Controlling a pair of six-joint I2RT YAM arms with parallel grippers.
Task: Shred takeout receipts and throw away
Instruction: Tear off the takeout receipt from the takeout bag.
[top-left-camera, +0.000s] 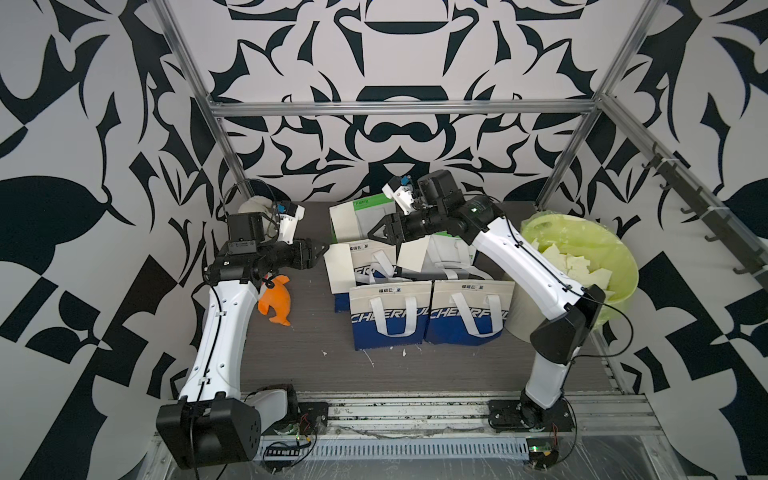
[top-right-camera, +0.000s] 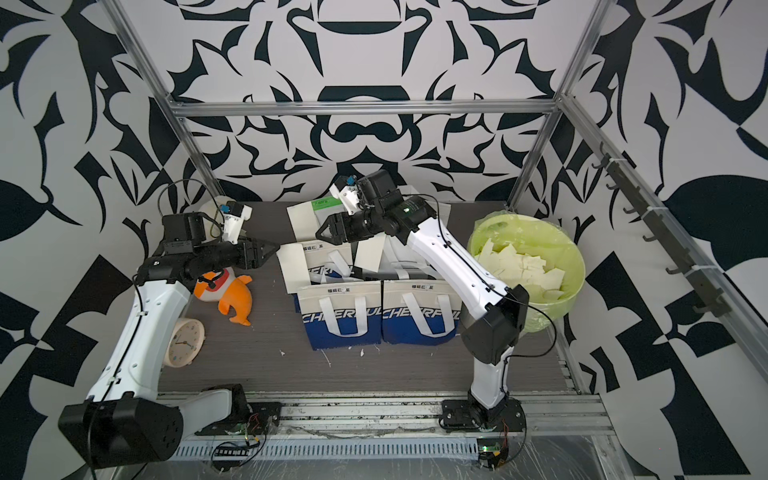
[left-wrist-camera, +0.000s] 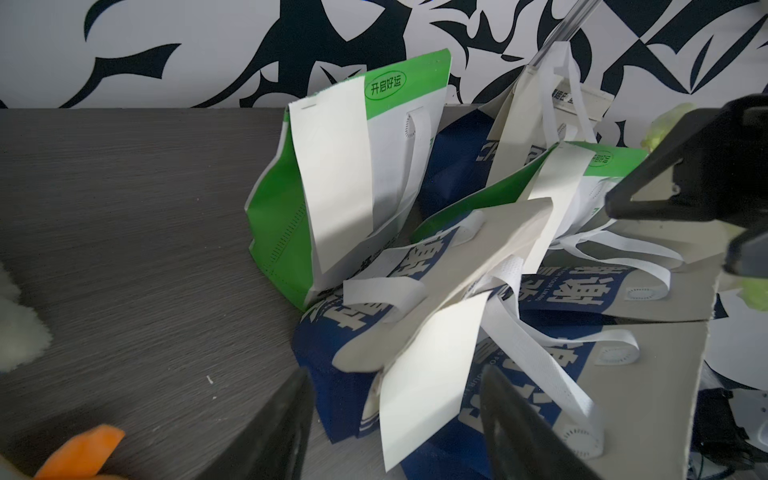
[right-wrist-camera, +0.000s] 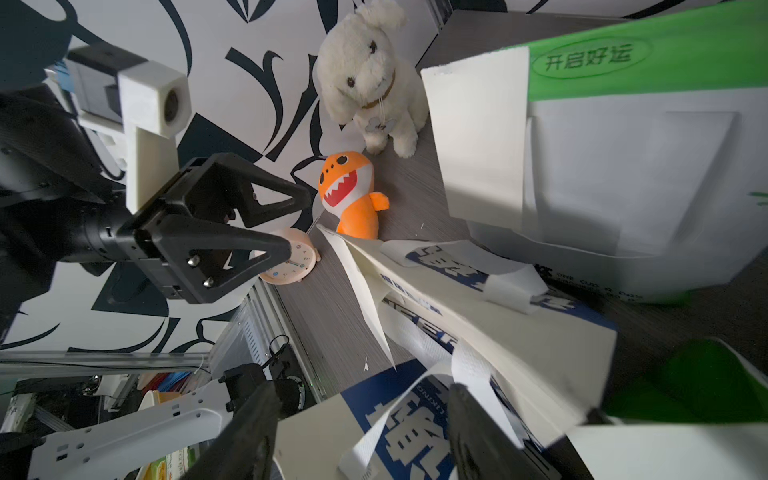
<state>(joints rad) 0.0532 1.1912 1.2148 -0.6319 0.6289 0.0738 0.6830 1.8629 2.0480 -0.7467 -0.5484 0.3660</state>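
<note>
Plainly, neither arm has paper yet: the left gripper (right-wrist-camera: 297, 220) stands with its jaws spread and nothing between them, and the right gripper (top-left-camera: 372, 235) faces it almost tip to tip, its jaws likewise apart and empty. The nearest takeout receipt (left-wrist-camera: 428, 374) hangs on a blue-and-cream bag (left-wrist-camera: 498, 232), straight ahead of the left jaws and in line with their gap. The first risk is a wrong catch. A white bag handle (left-wrist-camera: 540, 353) loops right beside that slip, touching it, so a close that drifts sideways would probably pinch strap instead of paper. The slip also looks fixed to the bag at its far end, so a pull from one side alone may drag the bag along or tip it into its neighbours rather than tear anything. With both sets of jaws this near each other, a reach toward the same slip could knock the fingers together. A second receipt (left-wrist-camera: 336, 166) on the green bag (left-wrist-camera: 282, 216) sits further ahead of the left jaws, and a sweeping arm could brush it. The bin (top-left-camera: 633, 274) holding torn pieces (top-left-camera: 582, 266) lies well behind the right jaws, so loosely held shreds may fall among the bags on the way there, joining the scraps (top-left-camera: 404, 353) on the table.
</note>
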